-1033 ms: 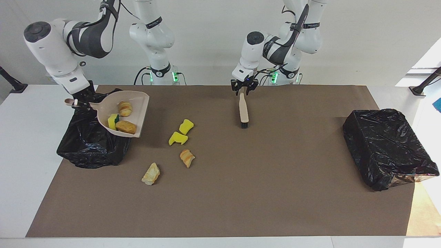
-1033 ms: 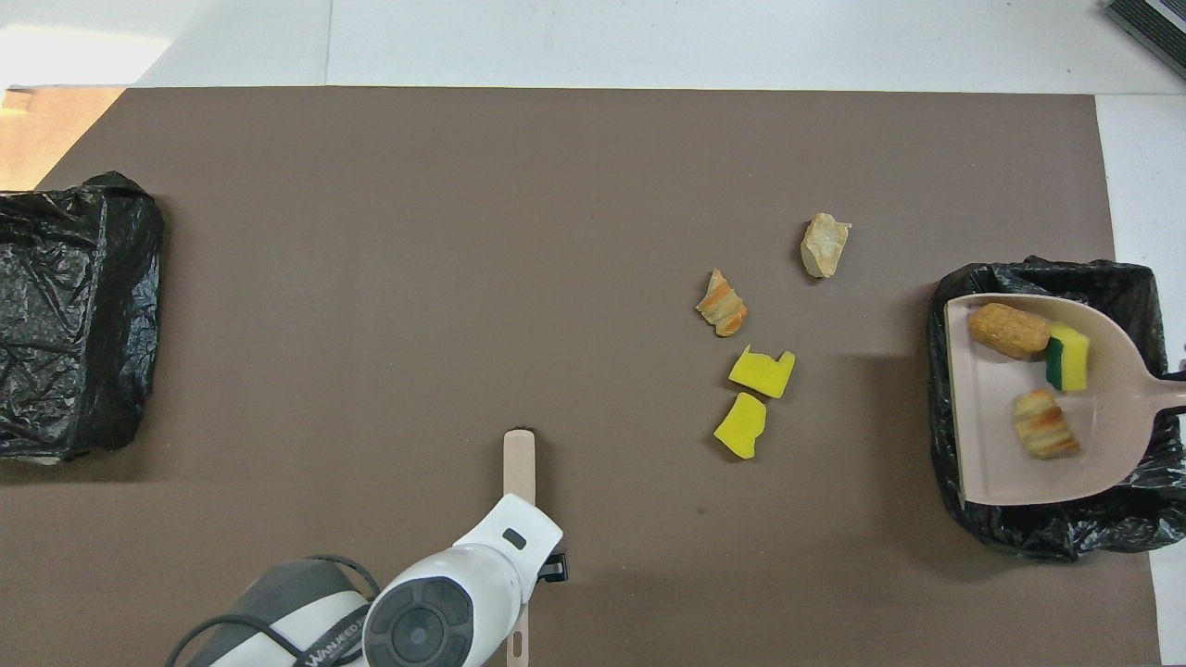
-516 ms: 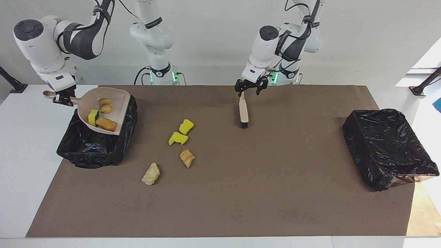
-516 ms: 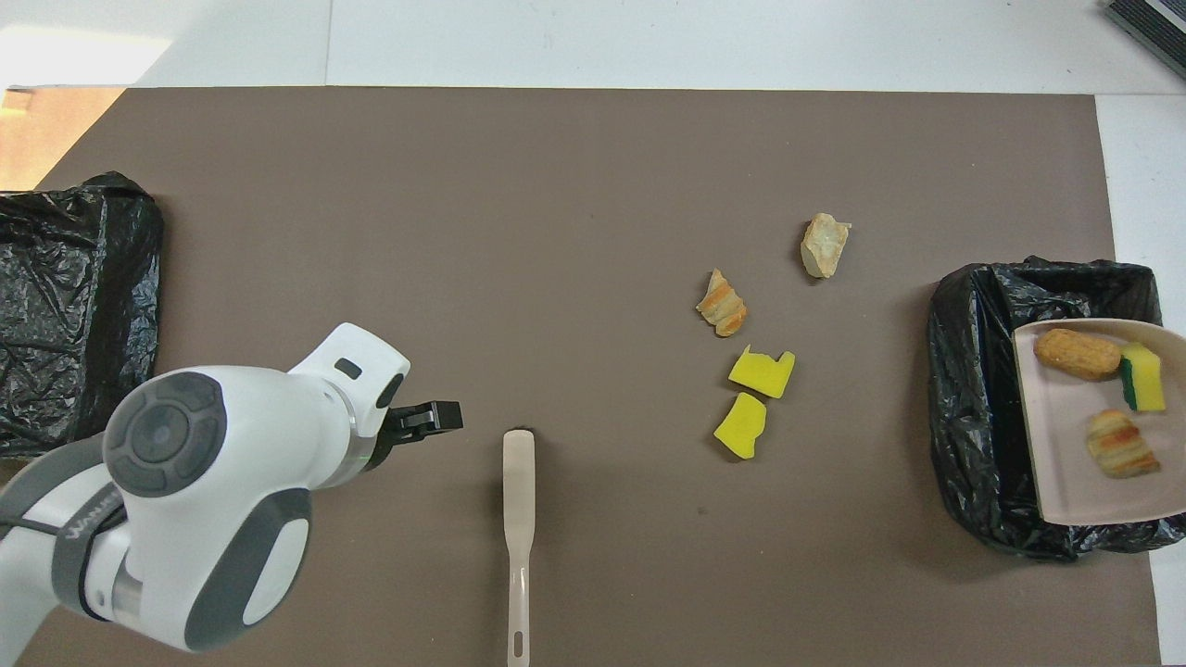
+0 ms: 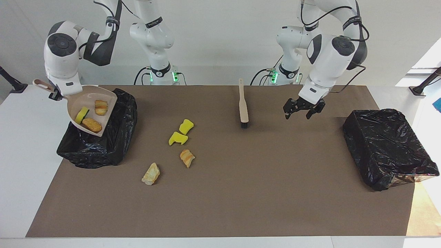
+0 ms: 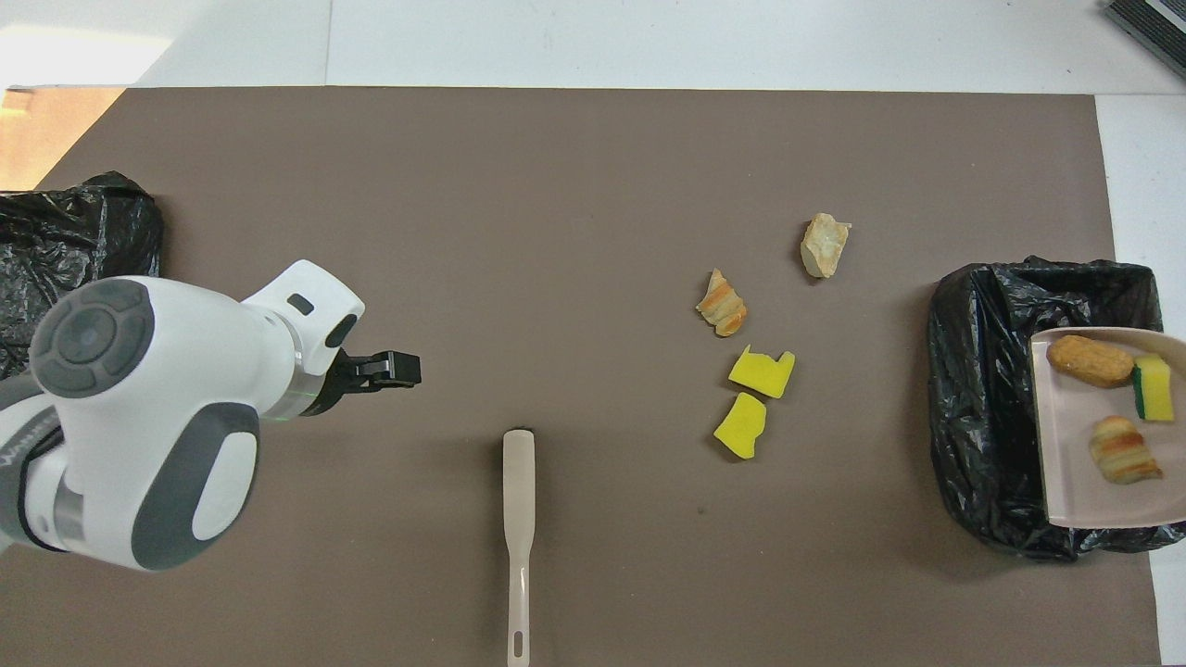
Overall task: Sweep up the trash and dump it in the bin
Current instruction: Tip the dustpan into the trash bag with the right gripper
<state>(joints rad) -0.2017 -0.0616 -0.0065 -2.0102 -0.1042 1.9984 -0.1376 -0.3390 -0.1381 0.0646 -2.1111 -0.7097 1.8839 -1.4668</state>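
A: A white wall is backing a white table point(image 5: 20, 165) that is wearing a brown mat point(image 5: 241, 193).

B: And the trash? Three lumps point(image 5: 90, 116) are riding in the pale dustpan point(image 5: 103, 131), which is hanging over the black-lined bin point(image 5: 93, 151) at the right arm's end. Four loose pieces point(image 5: 179, 137) are lying on the mat beside that bin, toward the middle.

A: The right gripper point(image 5: 55, 94) is pinching the dustpan's handle, jaws clenched on it. I'd tip the lip down slowly, keeping it inside the crinkly liner, so the spongy yellow bits and crusty bread chunks slide rather than bounce.

B: The left gripper point(image 5: 299, 109), jaws released and empty, is hovering over the mat between the brush point(image 5: 243, 105) and a second black bin point(image 5: 387, 148). The brush is lying flat, slim smooth handle, dark bristles.
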